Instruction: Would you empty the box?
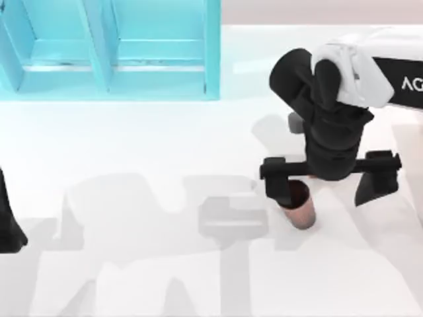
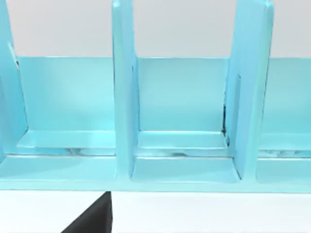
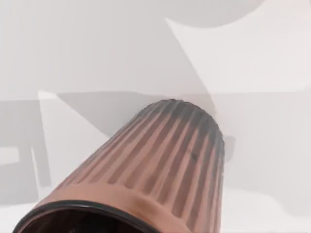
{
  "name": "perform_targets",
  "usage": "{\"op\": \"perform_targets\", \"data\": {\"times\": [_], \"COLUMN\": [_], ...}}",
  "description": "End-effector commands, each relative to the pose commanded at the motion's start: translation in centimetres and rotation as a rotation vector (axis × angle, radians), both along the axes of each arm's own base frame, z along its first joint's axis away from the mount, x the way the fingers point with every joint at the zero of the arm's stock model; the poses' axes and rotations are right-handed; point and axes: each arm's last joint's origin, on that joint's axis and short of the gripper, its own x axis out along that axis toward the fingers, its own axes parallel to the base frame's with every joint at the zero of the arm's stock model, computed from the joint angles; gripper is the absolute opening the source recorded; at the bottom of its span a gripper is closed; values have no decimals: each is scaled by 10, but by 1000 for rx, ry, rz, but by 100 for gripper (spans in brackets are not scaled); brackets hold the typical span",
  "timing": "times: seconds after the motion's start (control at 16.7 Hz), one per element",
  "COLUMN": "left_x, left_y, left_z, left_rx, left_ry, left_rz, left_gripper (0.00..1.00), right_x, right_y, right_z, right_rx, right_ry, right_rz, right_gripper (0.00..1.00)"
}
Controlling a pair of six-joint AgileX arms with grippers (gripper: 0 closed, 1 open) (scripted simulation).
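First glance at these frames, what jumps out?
The right arm's pincer hangs over a ribbed brown cup on the white table, right of centre in the top view. The right wrist view looks along that cup's fluted side. A turquoise box with upright dividers sits at the table's far left; the left arm is parked at the left edge.

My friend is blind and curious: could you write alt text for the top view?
The right gripper hovers directly over a ribbed brown cup standing on the white table. A light blue box with dividers sits at the table's far left.
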Motion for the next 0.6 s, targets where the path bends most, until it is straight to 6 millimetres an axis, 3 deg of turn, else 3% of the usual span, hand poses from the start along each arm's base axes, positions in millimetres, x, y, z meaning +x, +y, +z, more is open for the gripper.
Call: {"op": "perform_targets", "data": {"times": [0.12,0.42,0.6], "left_x": [0,0,0], "left_y": [0,0,0], "left_z": [0,0,0], "left_rx": [0,0,0], "left_ry": [0,0,0], "left_rz": [0,0,0], "left_gripper": [100,100,100], "right_x": [3,1,-1], "right_y": [2,1,-1], "right_z": [16,77,96], "right_rx": [2,-7,0], "right_ry": [-3,11,1], "right_rz": [0,0,0], "right_gripper": [100,100,100]}}
